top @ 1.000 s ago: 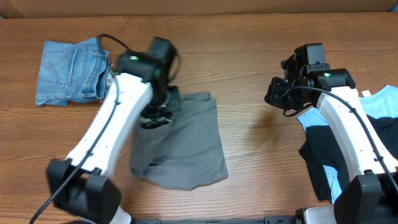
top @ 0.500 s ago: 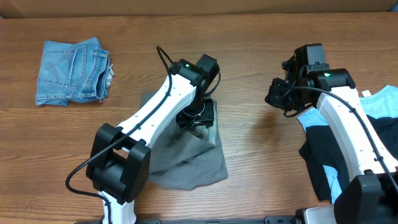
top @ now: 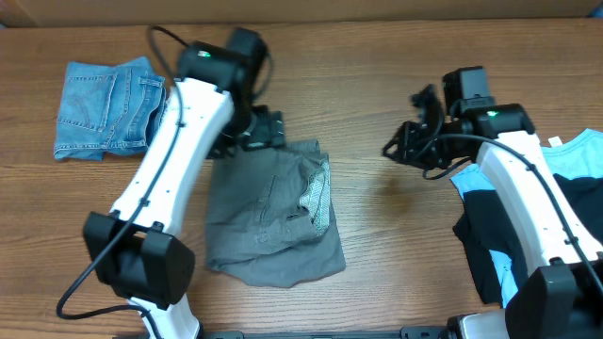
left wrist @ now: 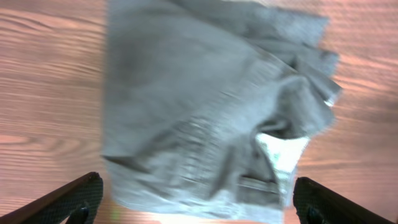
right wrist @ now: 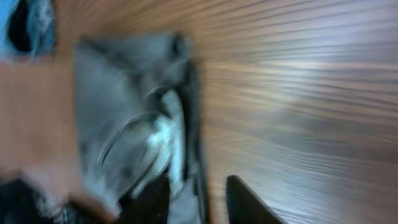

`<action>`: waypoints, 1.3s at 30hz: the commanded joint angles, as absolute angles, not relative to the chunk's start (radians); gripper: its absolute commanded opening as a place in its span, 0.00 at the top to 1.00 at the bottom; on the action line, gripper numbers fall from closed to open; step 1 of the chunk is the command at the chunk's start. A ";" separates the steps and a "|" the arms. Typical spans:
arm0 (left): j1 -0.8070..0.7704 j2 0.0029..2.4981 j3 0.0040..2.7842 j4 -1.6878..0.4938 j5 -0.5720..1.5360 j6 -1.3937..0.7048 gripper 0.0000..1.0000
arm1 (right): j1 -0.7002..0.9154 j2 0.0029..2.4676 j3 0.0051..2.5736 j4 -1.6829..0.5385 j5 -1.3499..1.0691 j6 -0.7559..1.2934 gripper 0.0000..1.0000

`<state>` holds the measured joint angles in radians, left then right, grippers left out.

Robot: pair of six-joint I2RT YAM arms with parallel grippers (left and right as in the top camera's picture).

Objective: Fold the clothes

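The grey shorts [top: 268, 221] lie folded on the wooden table, and a pale pocket lining [top: 320, 193] shows at their right edge. My left gripper [top: 267, 132] hovers at their far left corner, open wide and holding nothing. In the left wrist view the shorts [left wrist: 205, 106] fill the frame, with my left gripper [left wrist: 199, 208] spread over their near edge. My right gripper [top: 403, 127] hangs over bare wood to the right of the shorts, its jaws apart and empty. The right wrist view is blurred; it shows the shorts [right wrist: 124, 118] ahead of my right gripper [right wrist: 199, 205].
A folded pair of faded denim shorts [top: 108, 105] lies at the back left. A light-blue T-shirt [top: 579, 160] and a black garment [top: 490, 235] are piled at the right edge under the right arm. Bare wood [top: 396, 217] separates the grey shorts from that pile.
The left gripper let go of the grey shorts, opened wide and drew back to the far left. The right gripper's jaws parted and it shifted slightly left.
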<state>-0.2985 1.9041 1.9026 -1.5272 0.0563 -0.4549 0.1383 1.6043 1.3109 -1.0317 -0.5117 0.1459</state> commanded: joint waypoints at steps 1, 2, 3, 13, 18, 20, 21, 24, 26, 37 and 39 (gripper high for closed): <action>-0.234 1.897 1.897 -1.529 0.018 -0.356 0.05 | 0.249 1.600 1.329 -1.027 -0.617 0.078 0.51; -0.216 1.897 1.892 -1.527 0.019 -0.355 0.09 | 0.289 1.604 1.329 -1.026 -0.600 0.078 0.43; -0.202 1.897 1.886 -1.524 0.019 -0.355 0.12 | 0.331 1.611 1.329 -1.026 -0.587 0.079 0.40; -0.165 1.897 1.881 -1.526 0.026 -0.298 0.58 | 0.628 1.792 1.328 -1.010 -0.336 0.240 0.34; -0.165 1.897 1.880 -1.556 0.025 -0.292 0.72 | 0.659 1.840 1.328 -1.100 -0.381 0.228 0.90; -0.165 1.897 1.879 -1.571 0.026 -0.291 0.74 | 0.659 1.840 1.328 -1.154 -0.325 0.230 0.94; -0.165 1.897 1.875 -1.573 0.025 -0.291 0.74 | 0.658 1.840 1.328 -1.176 -0.292 0.234 0.94; -0.165 1.897 1.854 -1.570 0.025 -0.291 0.74 | 0.649 1.841 1.316 -1.202 -0.204 0.241 0.94; -0.165 1.897 1.830 -1.564 0.027 -0.292 0.75 | 0.641 1.841 1.296 -1.203 -0.170 0.246 0.94; -0.169 1.897 1.474 -1.393 0.173 -0.292 0.96 | 0.533 1.753 1.343 -1.138 -0.465 0.175 0.53; -0.171 1.897 1.389 -1.308 0.214 -0.292 0.96 | 0.528 1.739 1.343 -1.119 -0.538 0.176 0.32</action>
